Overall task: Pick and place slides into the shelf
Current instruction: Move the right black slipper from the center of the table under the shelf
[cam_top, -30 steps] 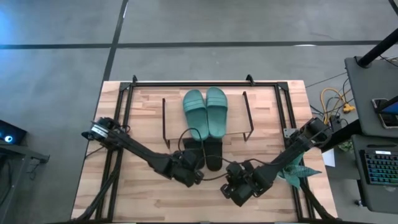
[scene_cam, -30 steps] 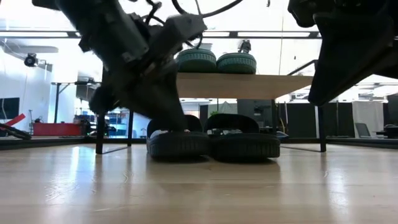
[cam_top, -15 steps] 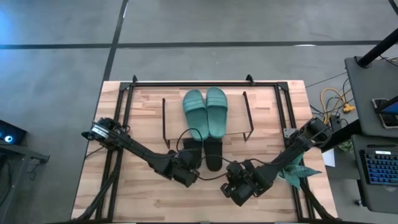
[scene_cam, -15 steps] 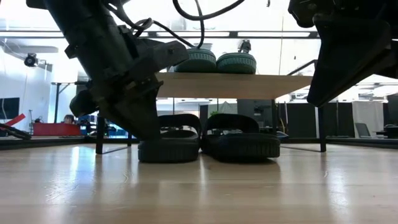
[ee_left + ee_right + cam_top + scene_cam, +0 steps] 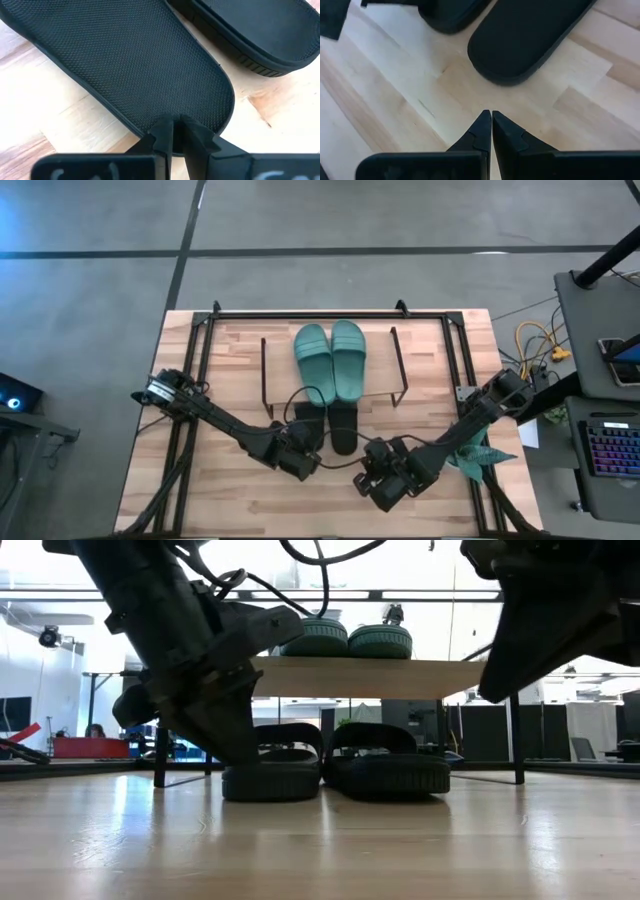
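Observation:
Two teal slides (image 5: 313,360) (image 5: 348,358) lie side by side on the shelf's wooden top board (image 5: 400,677). Below it, two black slides rest flat on the table with their heels sticking out toward the near edge: the left one (image 5: 306,420) (image 5: 272,780) and the right one (image 5: 343,428) (image 5: 390,772). My left gripper (image 5: 175,125) (image 5: 303,452) stands at the left black slide's heel, its fingers almost together. My right gripper (image 5: 491,116) (image 5: 365,478) hovers shut over bare table, just short of the right black slide's heel (image 5: 510,75). My left gripper has both fingertips (image 5: 162,131) on top of the left black slide's footbed, at the heel's rim (image 5: 200,117). The nearly shut fingers slant down from the table's near left side, along the slide. The slide lies flat on the table.
A green spiky plant (image 5: 482,455) lies at the table's right near corner beside my right arm. A large black frame (image 5: 300,312) runs around the table. Cables (image 5: 300,395) trail over the shelf's near side. Bare wood (image 5: 330,515) lies near the front edge.
My left gripper has tipped flatter and sunk a little. The left black slide has shifted slightly toward the table's left and now sits flat, a small gap between it and the right black slide. In the last half second my right gripper has moved slightly.

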### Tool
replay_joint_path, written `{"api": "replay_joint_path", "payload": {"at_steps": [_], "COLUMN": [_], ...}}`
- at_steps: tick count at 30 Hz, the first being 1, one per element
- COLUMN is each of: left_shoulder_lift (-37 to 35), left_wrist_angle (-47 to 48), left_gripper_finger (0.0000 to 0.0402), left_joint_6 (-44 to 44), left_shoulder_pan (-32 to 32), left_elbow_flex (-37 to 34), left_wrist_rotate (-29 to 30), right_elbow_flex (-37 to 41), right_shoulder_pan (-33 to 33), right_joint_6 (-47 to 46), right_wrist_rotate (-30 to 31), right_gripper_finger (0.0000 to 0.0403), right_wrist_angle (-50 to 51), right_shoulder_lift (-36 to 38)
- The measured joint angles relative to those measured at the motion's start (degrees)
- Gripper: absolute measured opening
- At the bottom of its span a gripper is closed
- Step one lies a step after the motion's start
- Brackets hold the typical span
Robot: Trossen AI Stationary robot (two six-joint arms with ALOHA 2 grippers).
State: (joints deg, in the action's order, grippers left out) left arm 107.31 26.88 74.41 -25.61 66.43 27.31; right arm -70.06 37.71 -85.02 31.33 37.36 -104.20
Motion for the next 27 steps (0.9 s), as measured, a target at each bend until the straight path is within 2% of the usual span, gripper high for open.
{"api": "replay_joint_path", "payload": {"at_steps": [14,20,27], "left_shoulder_lift": [0.0,-0.1,-0.2], "left_wrist_angle": [-1.6,-2.4,-2.4], "left_gripper_finger": [0.0022,0.0022,0.0022], "left_joint_6": [-0.2,-0.3,-0.4], "left_shoulder_pan": [0.0,0.0,-0.1], "left_elbow_flex": [0.0,0.0,0.0], "left_wrist_rotate": [0.0,-0.2,-0.2], "right_elbow_flex": [0.7,2.3,2.8], "right_shoulder_pan": [-5.5,-6.8,-7.9], "right_joint_6": [7.7,10.3,11.5], "right_wrist_rotate": [-0.3,-5.3,-3.4], "right_gripper_finger": [0.0009,0.0009,0.0009], "right_wrist_angle": [-5.5,-9.5,-10.1], "right_shoulder_lift": [-0.4,-2.8,-2.8]}}
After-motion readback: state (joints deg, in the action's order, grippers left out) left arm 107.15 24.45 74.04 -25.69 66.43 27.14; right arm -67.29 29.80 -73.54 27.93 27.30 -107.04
